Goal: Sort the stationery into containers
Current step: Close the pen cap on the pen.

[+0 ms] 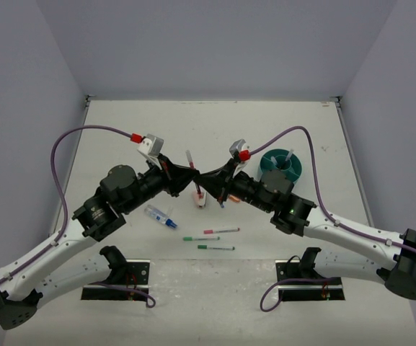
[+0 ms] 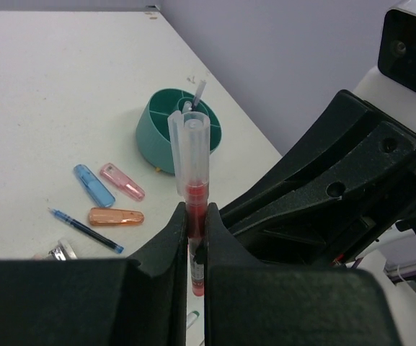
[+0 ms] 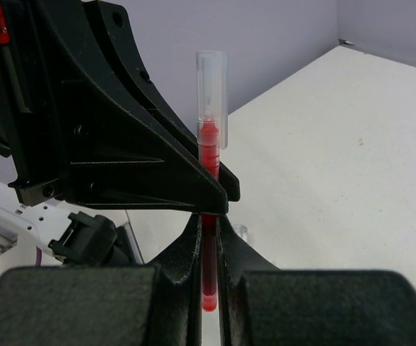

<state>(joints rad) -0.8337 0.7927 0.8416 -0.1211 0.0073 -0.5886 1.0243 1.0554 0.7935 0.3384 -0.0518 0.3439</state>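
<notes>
My left pincer (image 2: 196,229) is closed narrow on a red pen (image 2: 193,169). The pen stands upright, with its clear cap on top. On the surface (image 1: 121,137), near my left arm, lies a clear tube (image 1: 161,216) with a blue cap. Further right lie a pink pen (image 1: 220,231), a green pen (image 1: 200,238) and a second green pen (image 1: 216,247), near each other.

My right pincer (image 3: 209,232) comes from the other side and is closed on the same red pen. From above, the two pincers cover the middle of the pen. I cannot tell if they touch each other.

My left wrist view shows a blue highlighter (image 2: 94,185) just beside a pink highlighter (image 2: 122,181). An orange highlighter (image 2: 115,216) and a blue pen (image 2: 85,231) lie near them. A shiny thing (image 2: 62,251) is cut off by my finger, and I cannot make out what it is. Right of them stands the teal cup (image 2: 157,140). The pen's cap hides part of it, and something white sticks up inside.
</notes>
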